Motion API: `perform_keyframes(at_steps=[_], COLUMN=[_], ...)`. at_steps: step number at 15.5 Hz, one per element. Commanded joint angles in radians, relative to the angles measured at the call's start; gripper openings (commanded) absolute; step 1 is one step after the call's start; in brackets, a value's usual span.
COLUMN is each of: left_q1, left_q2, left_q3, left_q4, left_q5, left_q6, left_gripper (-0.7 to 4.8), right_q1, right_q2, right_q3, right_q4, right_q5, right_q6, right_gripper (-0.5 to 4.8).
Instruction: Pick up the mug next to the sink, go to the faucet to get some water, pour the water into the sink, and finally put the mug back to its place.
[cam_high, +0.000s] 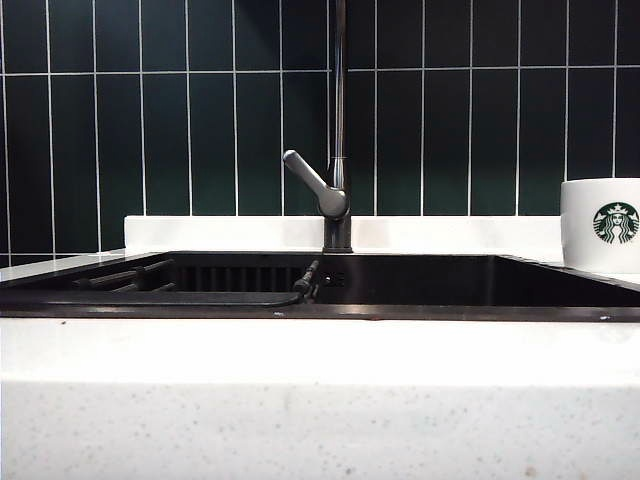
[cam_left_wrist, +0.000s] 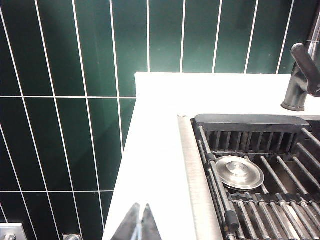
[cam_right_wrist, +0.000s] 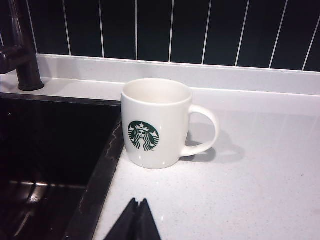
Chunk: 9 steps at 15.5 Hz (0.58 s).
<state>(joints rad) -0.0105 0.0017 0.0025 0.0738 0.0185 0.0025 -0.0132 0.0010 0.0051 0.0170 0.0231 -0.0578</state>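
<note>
Mug (cam_right_wrist: 156, 124) stands upright on the white bench (cam_right_wrist: 260, 170) just beside the sink's (cam_right_wrist: 50, 150) dark rim, its handle turned away from the basin, logo facing the right tool (cam_right_wrist: 136, 220). That tool, fingers pressed together and holding nothing, hovers in front of the mug with bare bench between them. The left tool (cam_left_wrist: 140, 224), likewise pressed together and empty, hovers over the bench at the sink's far side, by the drain rack (cam_left_wrist: 260, 200). The right arm is judged nearer; the faucet (cam_high: 338, 150) rises behind the basin's middle.
</note>
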Motion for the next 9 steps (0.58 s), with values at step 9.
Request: perform_keyframes(at_steps=[9], left_q1=[-0.001], left_q2=[-0.001], left_q3=[0.005], left_q4=[0.009], left_q5=[0.006], left_q6=[-0.067], left_gripper=[-0.05], right_q1=[0.0], right_q2=[-0.002], right_q3=[0.002], right_q4=[0.01], right_q5=[0.036], right_q6=[0.105], right_gripper=[-0.02])
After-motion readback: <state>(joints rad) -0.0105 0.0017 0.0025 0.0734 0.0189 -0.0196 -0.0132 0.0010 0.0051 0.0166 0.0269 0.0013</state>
